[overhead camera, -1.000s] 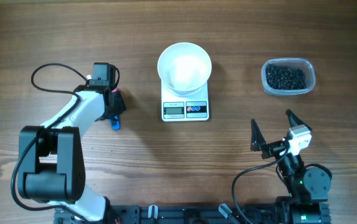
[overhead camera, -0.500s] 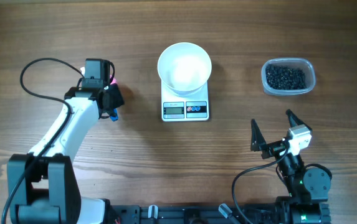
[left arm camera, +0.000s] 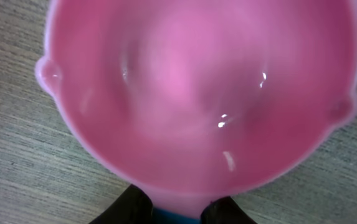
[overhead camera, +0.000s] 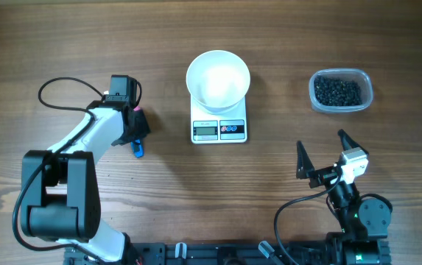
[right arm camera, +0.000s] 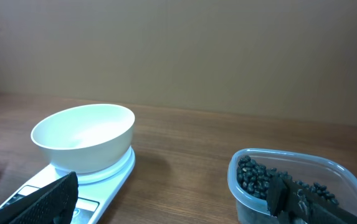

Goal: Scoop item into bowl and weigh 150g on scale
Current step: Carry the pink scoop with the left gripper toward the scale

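**Two arms: one gripping, one idle**

The left arm stretches out with its elbow bent, the left gripper (overhead camera: 135, 132) closed on a scoop (left arm camera: 197, 93) (fingers (left arm camera: 131, 208) flank the handle). The right arm is folded near its base, the right gripper (overhead camera: 319, 140) spread wide.

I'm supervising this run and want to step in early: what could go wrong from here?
1. The left gripper holds the pink scoop left of the scale, while the beans sit in the tub far right. Reaching across may knock the empty bowl off the scale.
2. It pinches only the narrow blue handle, so a loaded scoop might twist and spill.
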`<action>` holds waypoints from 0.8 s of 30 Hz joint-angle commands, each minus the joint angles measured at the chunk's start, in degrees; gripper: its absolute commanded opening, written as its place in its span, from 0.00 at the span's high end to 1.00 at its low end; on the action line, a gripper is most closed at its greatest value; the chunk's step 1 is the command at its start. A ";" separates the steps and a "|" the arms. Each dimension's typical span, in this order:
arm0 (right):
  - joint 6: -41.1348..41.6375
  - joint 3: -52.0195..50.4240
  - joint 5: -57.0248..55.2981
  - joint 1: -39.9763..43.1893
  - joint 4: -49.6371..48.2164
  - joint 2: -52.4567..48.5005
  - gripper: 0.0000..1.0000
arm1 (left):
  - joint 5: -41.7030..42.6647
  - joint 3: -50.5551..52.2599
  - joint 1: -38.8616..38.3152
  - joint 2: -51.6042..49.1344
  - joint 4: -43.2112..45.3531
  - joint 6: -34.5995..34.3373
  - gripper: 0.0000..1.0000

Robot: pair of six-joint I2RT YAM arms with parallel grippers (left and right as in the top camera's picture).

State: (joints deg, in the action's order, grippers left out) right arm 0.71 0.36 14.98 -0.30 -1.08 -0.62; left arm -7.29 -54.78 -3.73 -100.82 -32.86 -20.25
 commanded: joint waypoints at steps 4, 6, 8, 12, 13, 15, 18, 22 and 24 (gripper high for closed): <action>-0.61 -0.07 0.11 -0.24 -0.20 0.46 0.00 | 0.90 -0.20 0.11 -0.68 0.87 0.31 0.74; -0.61 -0.07 0.11 -0.24 -0.20 0.46 0.00 | 1.88 -0.20 0.11 -0.68 0.98 0.33 0.75; -0.61 -0.07 0.11 -0.24 -0.20 0.46 0.00 | 3.67 -0.20 0.11 -0.68 1.18 0.33 0.76; -0.61 -0.07 0.11 -0.24 -0.20 0.46 0.00 | 4.31 -0.20 0.11 -0.66 1.57 0.33 0.77; -0.61 -0.07 0.11 -0.24 -0.20 0.46 0.00 | 4.31 -0.20 0.11 -0.63 1.75 0.33 0.77; -0.61 -0.07 0.11 -0.24 -0.20 0.46 0.00 | 4.33 -0.22 0.13 -0.13 1.77 0.33 0.77; -0.61 -0.07 0.11 -0.24 -0.20 0.46 0.00 | 4.96 -0.31 0.37 2.10 1.75 0.33 0.77; -0.61 -0.07 0.11 -0.22 -0.20 0.46 0.00 | 4.94 -0.31 0.44 7.69 1.75 0.33 0.80; -0.63 -0.07 0.11 -0.22 -0.17 0.46 0.00 | 4.94 -0.33 0.42 10.36 1.79 0.33 0.80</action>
State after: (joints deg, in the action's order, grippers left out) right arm 0.71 0.36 14.98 -0.30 -1.06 -0.62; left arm -3.05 -54.76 -3.68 -95.70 -31.29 -20.25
